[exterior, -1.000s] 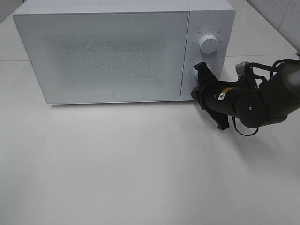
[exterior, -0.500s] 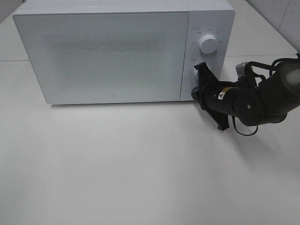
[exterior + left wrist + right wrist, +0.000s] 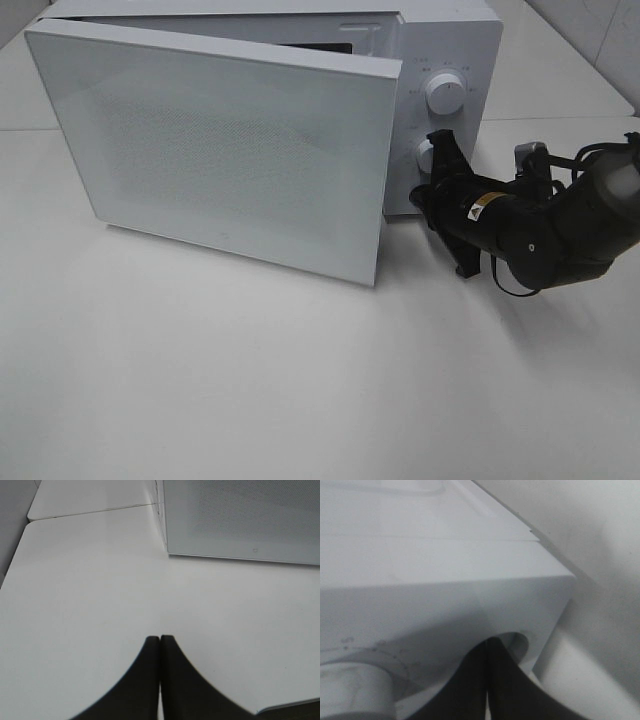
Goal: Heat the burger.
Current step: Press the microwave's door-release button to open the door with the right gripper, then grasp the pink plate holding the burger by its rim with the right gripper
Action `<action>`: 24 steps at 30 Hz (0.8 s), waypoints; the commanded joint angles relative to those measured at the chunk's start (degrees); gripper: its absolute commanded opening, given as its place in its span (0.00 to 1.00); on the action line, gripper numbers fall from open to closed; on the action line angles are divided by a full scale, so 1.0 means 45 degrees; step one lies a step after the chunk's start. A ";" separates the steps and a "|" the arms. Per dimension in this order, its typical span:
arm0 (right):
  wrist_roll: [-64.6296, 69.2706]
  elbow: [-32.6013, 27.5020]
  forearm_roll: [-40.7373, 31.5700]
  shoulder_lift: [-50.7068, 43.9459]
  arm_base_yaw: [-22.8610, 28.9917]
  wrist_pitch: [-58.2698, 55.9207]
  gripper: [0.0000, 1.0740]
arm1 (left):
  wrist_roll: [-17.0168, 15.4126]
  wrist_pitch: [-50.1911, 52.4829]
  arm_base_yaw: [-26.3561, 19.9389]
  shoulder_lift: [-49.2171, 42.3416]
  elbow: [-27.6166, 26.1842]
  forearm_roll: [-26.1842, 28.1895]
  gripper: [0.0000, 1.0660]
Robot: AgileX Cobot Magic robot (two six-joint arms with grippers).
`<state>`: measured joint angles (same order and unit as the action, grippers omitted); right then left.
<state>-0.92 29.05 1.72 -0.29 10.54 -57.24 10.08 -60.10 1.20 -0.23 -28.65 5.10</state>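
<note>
A white worktop (image 3: 250, 380) fills most of the high view, and a white microwave (image 3: 450, 40) stands at its far side. The microwave's wide speckled door (image 3: 230, 150) is hinged on the left and stands partly open, with its free right edge out in front of the body and a narrow dark gap showing along the top. The door hides the inside, so the burger shows in none of the 3 views and I cannot tell where it is. The black right arm (image 3: 550, 225) reaches in from the right, lying low over the worktop and pointing at the control panel. The right gripper (image 3: 418, 195) is at the panel's lower part, close to the door's free edge; in its wrist view the right gripper (image 3: 487, 642) has its 2 dark fingers pressed together with only a thin seam between them, and their tips sit at a round recess (image 3: 516, 647) near the microwave's lower corner. The left gripper (image 3: 160, 639) is likewise closed on nothing, hanging above bare worktop, well apart from the microwave's front. 2 white knobs sit on the panel: the upper knob (image 3: 444, 94) is in full view, and the lower knob (image 3: 425, 155) is partly behind the right gripper.
</note>
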 commanded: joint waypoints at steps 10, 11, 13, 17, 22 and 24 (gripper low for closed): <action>-0.0115 -0.0025 0.0013 -0.0267 0.0000 -0.0025 0.58 | -0.0089 0.0178 0.0076 -0.0280 0.0038 0.0038 0.00; -0.0115 -0.0025 0.0013 -0.0267 0.0000 -0.0025 0.58 | -0.0089 0.0178 0.0076 -0.0280 0.0038 0.0038 0.00; -0.0115 -0.0025 0.0013 -0.0267 0.0000 -0.0025 0.58 | -0.0089 0.0178 0.0076 -0.0280 0.0038 0.0038 0.00; -0.0115 -0.0025 0.0013 -0.0267 0.0000 -0.0025 0.58 | -0.0089 0.0178 0.0076 -0.0280 0.0038 0.0038 0.00; -0.0115 -0.0025 0.0013 -0.0267 0.0000 -0.0025 0.58 | -0.0089 0.0178 0.0076 -0.0280 0.0038 0.0038 0.00; -0.0115 -0.0025 0.0013 -0.0267 0.0000 -0.0025 0.58 | -0.0089 0.0178 0.0076 -0.0280 0.0038 0.0038 0.00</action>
<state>-0.92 29.05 1.72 -0.29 10.54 -57.24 10.08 -60.10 1.20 -0.23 -28.65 5.10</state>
